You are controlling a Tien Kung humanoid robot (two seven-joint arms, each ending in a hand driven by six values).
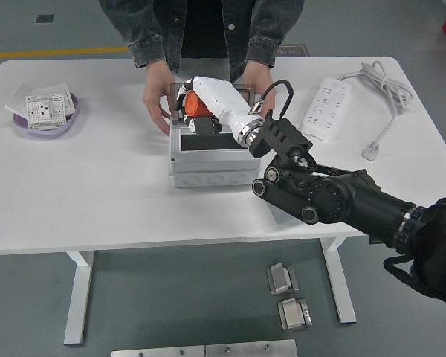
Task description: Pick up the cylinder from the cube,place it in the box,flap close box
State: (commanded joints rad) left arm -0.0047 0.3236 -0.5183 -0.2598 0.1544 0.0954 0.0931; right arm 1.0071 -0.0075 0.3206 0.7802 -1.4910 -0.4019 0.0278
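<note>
- The white rectangular counter point(97, 193) stands on a grey floor; a person in a dark denim jacket stands at its far side, behind the robot's right hand.
- The black right arm reaches in from the lower right and covers the place where the cube would sit, so only a sliver of grey shows under the forearm and the cube cannot be made out clearly.
- The grey plastic box point(208, 160) lies directly beneath the right hand point(195, 111), its clear-windowed lid point(241, 93) raised behind the hand. The person's two hands, one point(157, 97) to the left of the robot's hand and one point(262, 88) behind its wrist, steady the lid's edges.
- The white right hand is curled round the orange cylinder point(191, 106), gripping it over the left part of the box's opening.
- The cylinder seems to lie tilted, its long axis running roughly left to right with the orange end toward the hand's left; the fingers hide most of it, so the exact lean is uncertain.
- Progress, as I judge it: the pick-up is done and the cylinder is above the box. Lowering it in, letting go and flapping the lid shut remain.
- The left arm is out of view.
</note>
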